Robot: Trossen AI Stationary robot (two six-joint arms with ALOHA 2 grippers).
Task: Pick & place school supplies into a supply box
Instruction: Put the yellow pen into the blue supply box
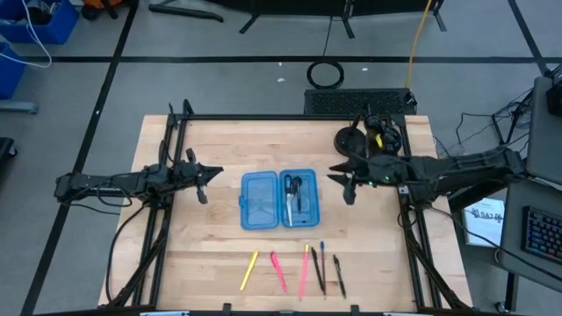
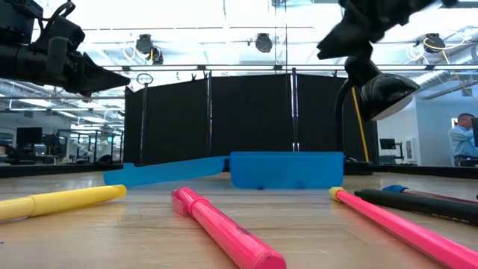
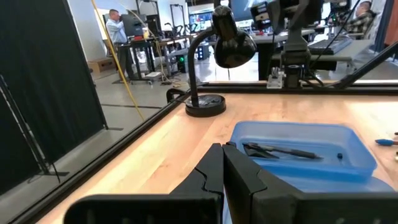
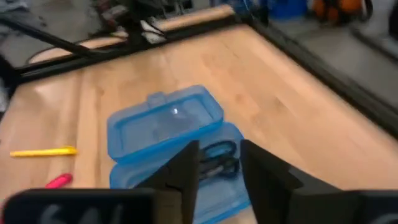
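The supply box [image 1: 278, 200] lies open at the table's middle, its lid half [image 1: 260, 202] flat to the left. The tray half [image 1: 303, 211] holds black-handled scissors [image 1: 295, 186], also seen in the left wrist view [image 3: 273, 150]. Near the table's near edge lie a yellow pen [image 1: 249, 269], a pink pen [image 1: 278, 271], a pink-red pen [image 1: 305, 270], a blue-tipped dark pen [image 1: 320, 263] and a black pen [image 1: 339, 275]. My left gripper [image 1: 204, 183] hovers left of the box, shut [image 3: 222, 163]. My right gripper [image 1: 348, 183] hovers right of the box, open [image 4: 219, 163].
A black desk lamp [image 1: 351, 139] stands at the far right of the table, just behind my right gripper. Black frame rails [image 1: 290, 117] run along the table's edges. Bare wood lies between the box and the row of pens. A person [image 2: 463, 138] stands far off in the room.
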